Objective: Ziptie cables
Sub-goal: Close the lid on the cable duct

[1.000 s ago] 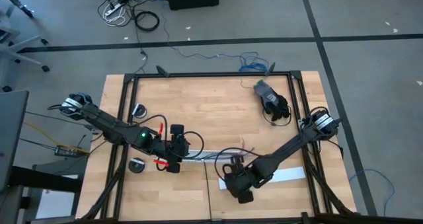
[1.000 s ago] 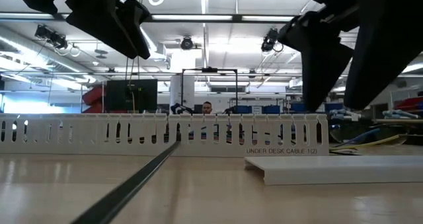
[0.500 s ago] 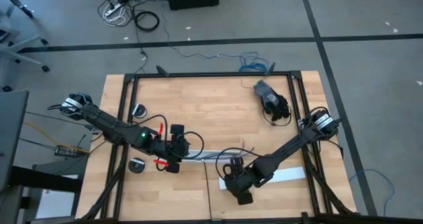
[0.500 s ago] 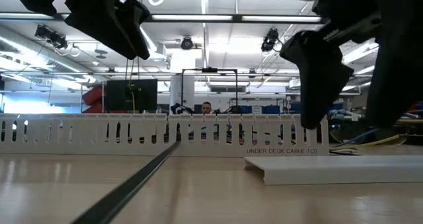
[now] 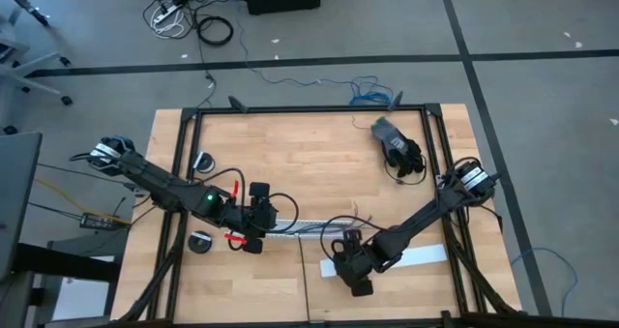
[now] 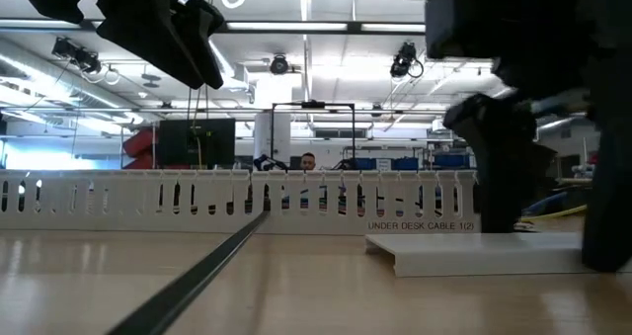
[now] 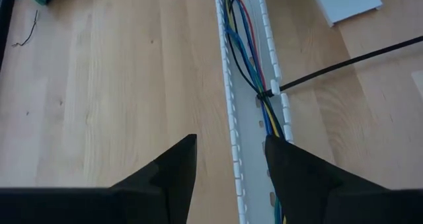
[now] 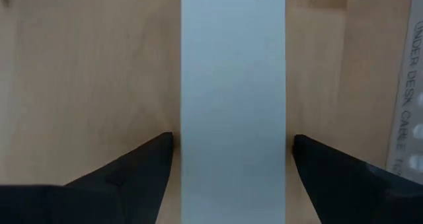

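Since the earlier frames the right gripper [image 5: 350, 262] has been dropping toward the counter [image 5: 319, 149] and spreading; left arm hasn't shifted.

Nearest the front edge: right gripper is hanging low over the flat white cover strip [image 8: 232, 105], jaws wide, one finger on each side of the strip w/ bare wood showing between finger and strip on both sides, so nothing is being held yet. In the low view its fingers are reaching down about level w/ the strip [image 6: 464, 251].

Next back: the ziptie [image 7: 344, 64] is already looped round the cables [image 7: 246, 49] inside the white slotted channel [image 7: 231, 118], its long tail trailing off across the counter toward the front [image 6: 188, 281].

Left gripper [image 5: 257, 215] is hovering over the channel's left part, jaws partly apart, empty, straddling the channel wall from above.

Farther back: a dark glove-like item [image 5: 397, 144] is lying near the far right corner.

Step, by my read: bundle is tied, and the right arm is going for the cover strip. Next move calls for closing squarely on the strip's edges, lifting level w/o snagging the ziptie tail.
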